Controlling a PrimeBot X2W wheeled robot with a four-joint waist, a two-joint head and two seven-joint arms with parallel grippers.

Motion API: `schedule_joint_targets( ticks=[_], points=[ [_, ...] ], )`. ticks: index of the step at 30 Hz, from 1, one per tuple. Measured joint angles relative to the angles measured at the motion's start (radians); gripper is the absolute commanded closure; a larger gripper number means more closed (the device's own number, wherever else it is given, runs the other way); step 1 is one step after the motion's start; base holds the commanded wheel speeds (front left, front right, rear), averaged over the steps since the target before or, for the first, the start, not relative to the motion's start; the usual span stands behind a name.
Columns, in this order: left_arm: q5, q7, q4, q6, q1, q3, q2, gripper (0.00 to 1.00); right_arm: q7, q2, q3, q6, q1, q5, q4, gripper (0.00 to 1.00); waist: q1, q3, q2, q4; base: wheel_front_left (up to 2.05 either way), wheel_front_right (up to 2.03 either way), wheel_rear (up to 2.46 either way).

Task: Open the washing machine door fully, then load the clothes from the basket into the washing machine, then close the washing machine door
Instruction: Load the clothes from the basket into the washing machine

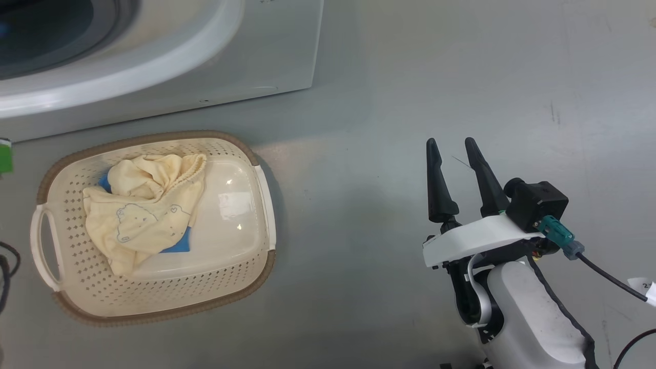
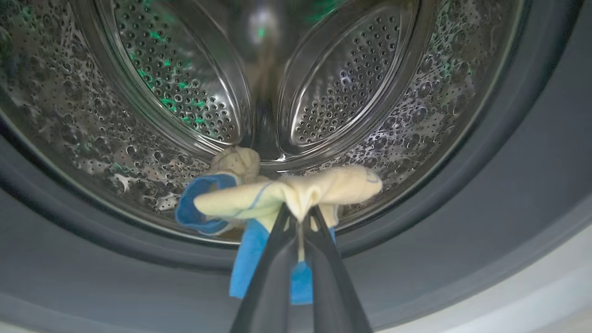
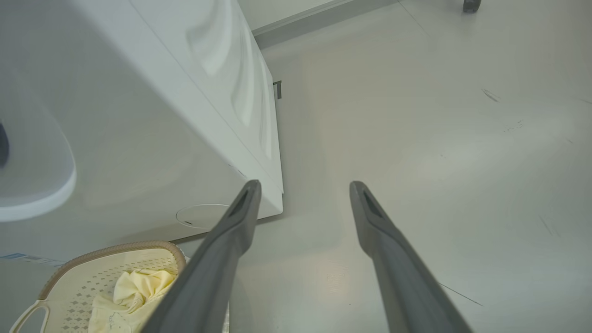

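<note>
While the left gripper (image 2: 299, 210) pinches one soft yellow-and-blue bundle (image 2: 323, 185) at the perforated steel drum (image 2: 347, 92), the right gripper (image 1: 451, 141) gapes wide. Left of it, the cream basket (image 1: 154, 302) holds one crumpled garment (image 1: 143, 205), perhaps more.

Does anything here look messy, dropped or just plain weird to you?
Nothing spilled or broken. One loose end: a blue cloth dangles from the yellow bundle pinched in the left gripper, hanging across the grey seal below the drum.
</note>
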Motion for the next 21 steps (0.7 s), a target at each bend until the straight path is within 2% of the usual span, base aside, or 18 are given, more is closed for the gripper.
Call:
schedule_joint_targets(
  ticks=[13,21],
  points=[
    [0.030,0.099,0.028,-0.001,-0.239,-0.008,0.091,1.00,0.000,0.000,0.042,0.000,0.000,0.012,-0.020,0.00,0.0000,0.045,0.0000,-0.035,0.00,0.00,0.00],
    [0.033,0.142,0.081,-0.009,-0.375,-0.017,0.125,1.00,0.000,0.000,0.045,0.000,-0.001,0.027,-0.042,0.00,0.0000,0.106,0.0000,-0.064,0.00,0.00,0.00]
  ],
)
